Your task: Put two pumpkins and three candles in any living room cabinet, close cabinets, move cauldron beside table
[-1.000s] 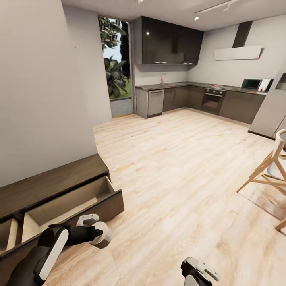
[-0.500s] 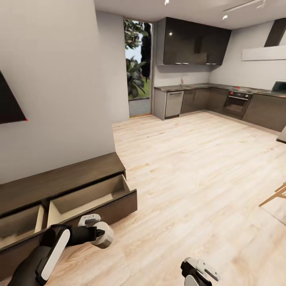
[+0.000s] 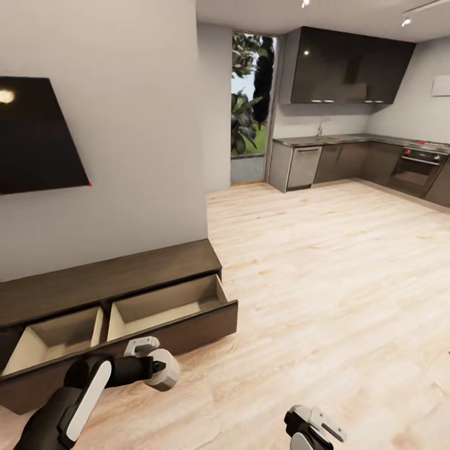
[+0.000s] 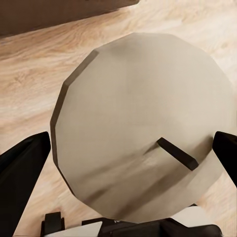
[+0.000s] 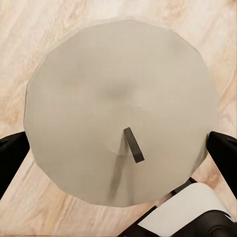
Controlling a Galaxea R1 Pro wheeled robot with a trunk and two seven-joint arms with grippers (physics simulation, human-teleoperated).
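Ahead of me a pale wood plank floor runs to a dark glossy kitchen with a built-in black oven. A flat black wall screen hangs on the grey wall, near a tall glass door showing green plants.

cabinet perhaps cropped, oven fully in view

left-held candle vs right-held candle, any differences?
Left wrist view: the left candle looks darker and more beige, its wick lying nearly flat. Right wrist view: the right candle looks paler and greyer, its wick standing more upright. Shared: both are stout faceted cylinders seen end-on, each sitting between dark fingers above the wood floor.
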